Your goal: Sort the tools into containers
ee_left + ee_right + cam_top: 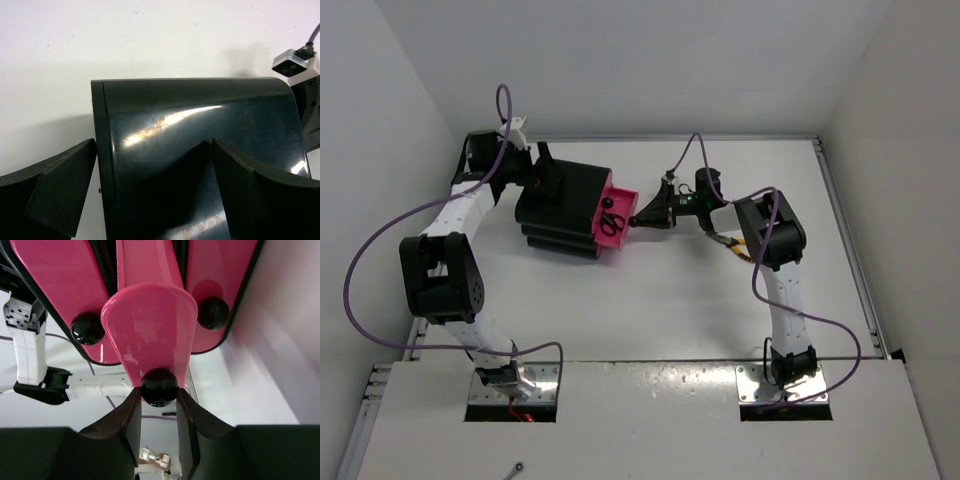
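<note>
The black cabinet (560,205) stands left of centre; its top fills the left wrist view (200,130). One magenta drawer (617,222) is pulled out to the right, with black-handled scissors (611,222) inside. My right gripper (640,218) is shut on that drawer's round black knob (159,385); the gripper also shows in the right wrist view (159,394). The two other drawers (55,285) are closed, their knobs either side. My left gripper (547,168) is open over the cabinet's back edge (154,150), fingers (55,195) wide apart. A yellow-handled tool (730,246) lies partly hidden under my right arm. No screwdriver shows.
White walls close in the table at the back and both sides. A raised metal rail (850,250) runs along the table's right edge. Purple cables (380,240) loop from both arms. The white platform (640,420) with the arm bases lies at the near edge.
</note>
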Controlling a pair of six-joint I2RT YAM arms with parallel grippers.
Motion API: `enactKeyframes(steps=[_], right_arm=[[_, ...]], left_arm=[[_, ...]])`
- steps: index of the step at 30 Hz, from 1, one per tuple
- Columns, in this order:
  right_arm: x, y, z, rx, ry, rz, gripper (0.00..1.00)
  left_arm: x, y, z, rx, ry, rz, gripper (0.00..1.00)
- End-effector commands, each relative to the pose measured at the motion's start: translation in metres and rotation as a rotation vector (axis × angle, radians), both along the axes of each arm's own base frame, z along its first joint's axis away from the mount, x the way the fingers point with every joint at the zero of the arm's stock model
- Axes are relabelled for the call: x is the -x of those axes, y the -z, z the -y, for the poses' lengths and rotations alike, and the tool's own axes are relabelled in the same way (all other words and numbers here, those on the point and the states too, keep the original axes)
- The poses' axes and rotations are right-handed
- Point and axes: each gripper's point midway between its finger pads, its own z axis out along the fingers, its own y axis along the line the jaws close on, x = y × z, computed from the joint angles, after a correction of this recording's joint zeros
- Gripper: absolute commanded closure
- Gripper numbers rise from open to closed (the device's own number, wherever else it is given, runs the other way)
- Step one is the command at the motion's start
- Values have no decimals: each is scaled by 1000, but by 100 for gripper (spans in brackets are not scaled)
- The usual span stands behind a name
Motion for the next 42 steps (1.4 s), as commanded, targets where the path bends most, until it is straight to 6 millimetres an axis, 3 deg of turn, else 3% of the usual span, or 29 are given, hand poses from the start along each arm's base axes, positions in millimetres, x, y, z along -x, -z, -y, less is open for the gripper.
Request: enactKeyframes(steps=[1,6,11,17,20,24,25,28,30,35,40,42], right_arm=[[-13,-32,-20,-59,-34,147,80],[-24,-16,-35,-62,-45,128,80],[-35,-21,-55,-76,-52,140,80],[-29,-19,-79,-91,-79,144,76],[-29,-16,-84,-98,-78,151,74],[-27,-13,-83,-97,-78,140,63],[-26,-23,-83,-107,-78,162,58],[-23,-28,-74,-104,-66,157,54],[-31,-38,-62,-101,-41,188,51],[-39,-40,-52,-89,-19,179,49],[-42,-44,-48,-90,-10,198,49],[-47,-47,-37,-92,3,207,48]], left_arm=[[77,116,19,-69,72,-430,0],[80,121,19,-68,73,-440,0],[82,122,22,-49,68,-447,0],[89,126,29,-8,81,-449,0],[89,118,32,7,97,-426,0],[94,115,36,27,106,-411,0],[96,110,36,26,106,-399,0],[92,99,37,42,88,-362,0],[101,97,41,66,92,-356,0],[124,89,60,161,184,-333,0],[130,77,67,199,217,-310,0],[128,72,64,186,195,-280,0]])
